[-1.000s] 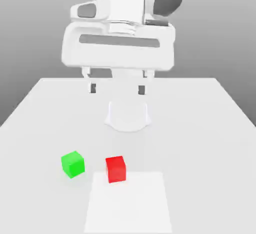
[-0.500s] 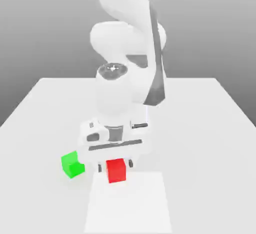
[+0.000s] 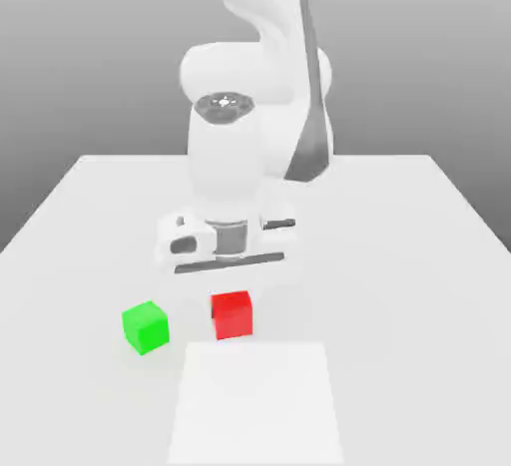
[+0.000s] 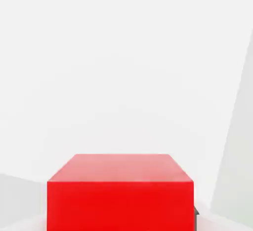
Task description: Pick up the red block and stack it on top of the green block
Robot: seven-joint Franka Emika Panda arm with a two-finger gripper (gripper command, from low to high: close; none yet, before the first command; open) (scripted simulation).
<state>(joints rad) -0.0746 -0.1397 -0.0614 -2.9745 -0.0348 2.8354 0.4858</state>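
Up close, in the hand view, we see the red block [image 4: 120, 193] large and square-on, sitting right in front of the camera on the hand, with a dark sliver of one finger [image 4: 196, 211] touching its side edge. We read the claw as closed on the red block (the fingers themselves are mostly hidden behind the cube). Behind it lies the pale table [image 4: 123, 67], with a slightly different shade of white running along one side.

From the exterior view, we see a white robot arm [image 3: 250, 105] bending down over a white table [image 3: 399, 215]. Its hand [image 3: 228, 242] is low, and the red block [image 3: 232, 314] sits directly beneath it, with the claw [image 3: 232, 292] at the block's top edge. We cannot make out the fingertips here, since the hand's body and the block cover them.

We judge the red block to be slightly raised off the surface, though we cannot say for sure from this angle. It hangs just beyond the far edge of a brighter white rectangle [image 3: 255, 404] marked on the table near the camera.

The green block [image 3: 146, 327] rests on the table toward the exterior view's left of the red one. The two cubes are near each other but clearly apart, with a strip of bare table between them. The green block is turned a little, showing two side faces, and it sits free of the hand.
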